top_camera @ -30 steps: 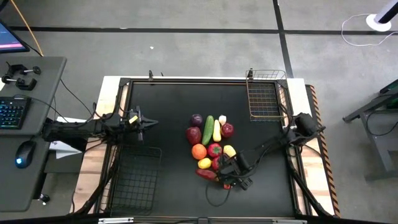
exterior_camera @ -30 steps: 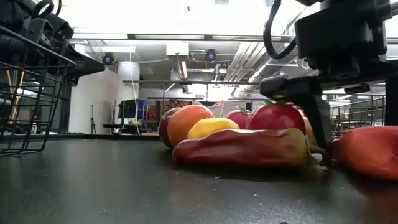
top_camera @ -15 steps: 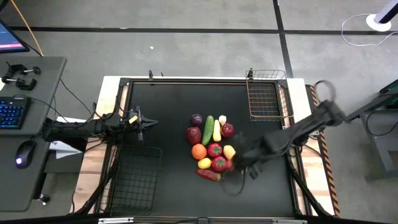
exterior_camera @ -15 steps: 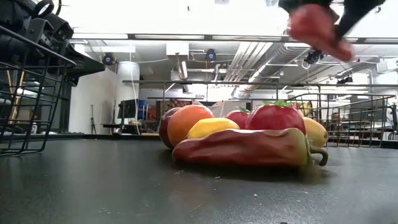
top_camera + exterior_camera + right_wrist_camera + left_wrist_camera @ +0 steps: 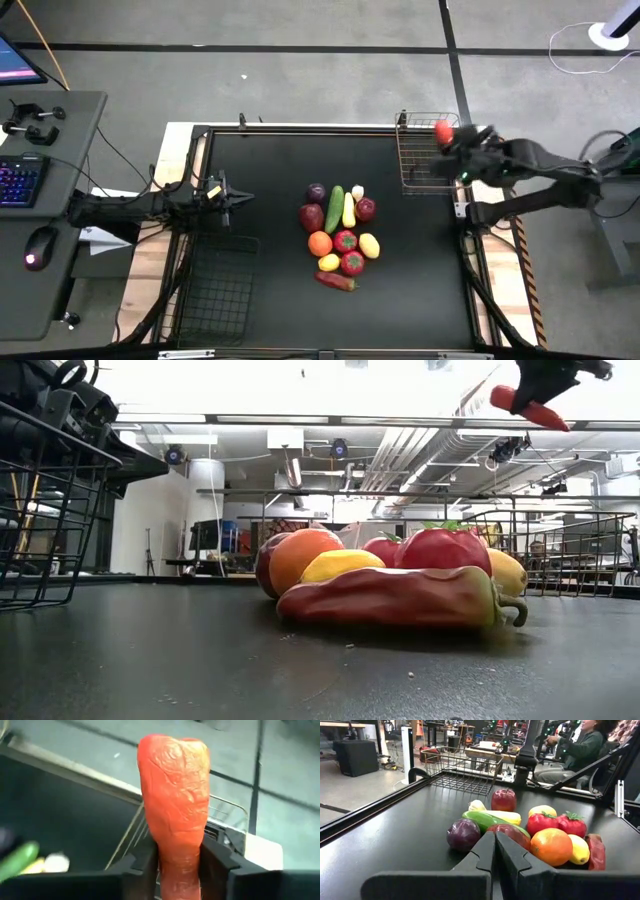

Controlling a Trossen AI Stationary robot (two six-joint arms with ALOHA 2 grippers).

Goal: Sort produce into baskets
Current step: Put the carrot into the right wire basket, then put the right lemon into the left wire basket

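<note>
Moved: right hand point(image 5: 452, 140) has swung up and away from the pile's near edge, where it was a second ago, to hang over the light basket point(image 5: 428, 152) at the desk's far right corner, carrying a red-orange pepper point(image 5: 175, 795) with it.
Pile: unchanged since then; the rest of the produce sits bunched mid-desk, with a long red pepper point(image 5: 390, 598) lying at its near edge.
Right hand: closed narrow on the red-orange pepper, one finger against each side of its lower part, the bulk standing clear beyond the fingertips.
Why held so: gripping the narrow end probably leaves most of the pepper free to fall clear once the fingers part; the height keeps it above the basket's wire rim.
Pepper position: in the air above the light basket's far right part, not yet inside; in the low view it shows high up, well above the pile.
Left hand point(image 5: 495, 847): waits low over the desk point(image 5: 270, 170) at the left side, pointing towards the pile, fingers pressed together, holding nothing.
Dark basket point(image 5: 217, 285): near left corner, no produce visible in it.
Step, judged: the carry looks nearly done; release into the light basket should follow.
</note>
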